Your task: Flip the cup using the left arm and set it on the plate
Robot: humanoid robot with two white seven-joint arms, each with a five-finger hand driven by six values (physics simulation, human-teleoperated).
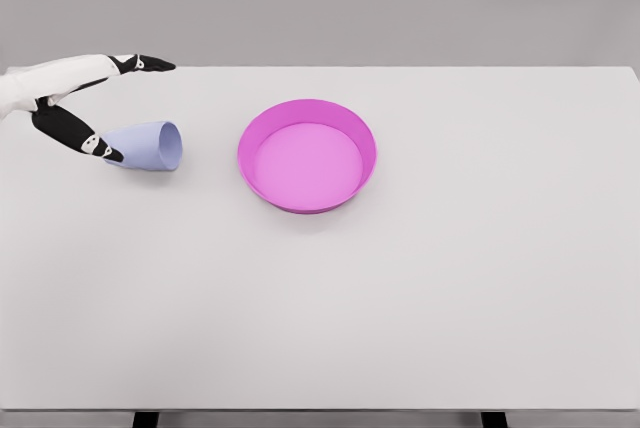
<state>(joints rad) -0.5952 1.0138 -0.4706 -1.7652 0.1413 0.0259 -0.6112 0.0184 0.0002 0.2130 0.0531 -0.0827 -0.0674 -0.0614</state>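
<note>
A pale blue cup (148,146) lies on its side on the white table, its mouth facing right toward the plate. A magenta plate (307,155) with a raised rim sits just right of it, near the table's middle. My left hand (138,108) comes in from the left edge with its fingers spread. The thumb (75,133) rests against the cup's near left end, while the upper fingers (145,64) stretch out above and behind the cup, apart from it. Nothing is grasped. The right arm is out of view.
The white table (420,288) stretches wide to the right and toward the front edge. A grey wall stands behind it.
</note>
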